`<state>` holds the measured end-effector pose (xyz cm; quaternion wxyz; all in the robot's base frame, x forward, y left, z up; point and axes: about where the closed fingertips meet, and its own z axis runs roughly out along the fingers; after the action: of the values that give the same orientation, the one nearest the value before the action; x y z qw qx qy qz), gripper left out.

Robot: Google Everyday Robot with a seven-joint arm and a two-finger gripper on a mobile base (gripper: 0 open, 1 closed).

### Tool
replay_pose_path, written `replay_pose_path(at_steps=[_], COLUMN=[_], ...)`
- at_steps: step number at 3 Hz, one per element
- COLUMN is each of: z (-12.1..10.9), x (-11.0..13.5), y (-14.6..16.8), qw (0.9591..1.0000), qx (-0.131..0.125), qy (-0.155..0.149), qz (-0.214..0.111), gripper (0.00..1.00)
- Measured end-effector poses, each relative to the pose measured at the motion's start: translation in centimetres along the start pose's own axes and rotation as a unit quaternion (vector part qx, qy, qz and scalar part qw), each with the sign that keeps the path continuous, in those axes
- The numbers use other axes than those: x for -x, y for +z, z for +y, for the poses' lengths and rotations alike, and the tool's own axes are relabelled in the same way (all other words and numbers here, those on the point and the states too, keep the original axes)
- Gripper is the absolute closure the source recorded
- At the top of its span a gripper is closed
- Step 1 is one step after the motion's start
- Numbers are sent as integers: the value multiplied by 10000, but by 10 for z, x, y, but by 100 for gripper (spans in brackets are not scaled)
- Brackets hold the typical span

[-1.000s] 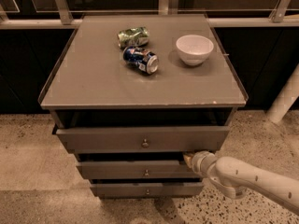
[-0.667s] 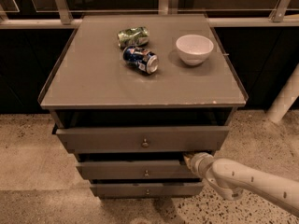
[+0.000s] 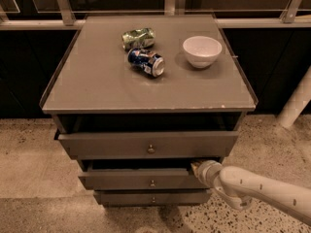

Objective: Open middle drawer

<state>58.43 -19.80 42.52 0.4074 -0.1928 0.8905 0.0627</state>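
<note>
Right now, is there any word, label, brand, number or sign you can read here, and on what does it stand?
Nothing can be read.
On the blue can: printing, too blurred to read.
On the green can: printing, too blurred to read.
On the bowl: none.
On the middle drawer: none, only a knob.
On the pincer, at the right end of that drawer's top edge: none.

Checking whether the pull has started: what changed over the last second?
The middle drawer has come out slightly. The gripper sits at the top right corner of the middle drawer as before; the green can, blue can and bowl have not moved.
</note>
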Motion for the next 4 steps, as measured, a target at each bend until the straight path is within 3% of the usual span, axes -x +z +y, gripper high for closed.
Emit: replay_pose_path(at_steps=[1,2,4], z=[-8,-7,-4], x=[20,15,3], y=[-3,-5,-7], qw=[9999,9999,9977], qx=[16,16,524], qy=[-168,-168,-318], qz=[-23,-23,299], gripper=[100,100,100])
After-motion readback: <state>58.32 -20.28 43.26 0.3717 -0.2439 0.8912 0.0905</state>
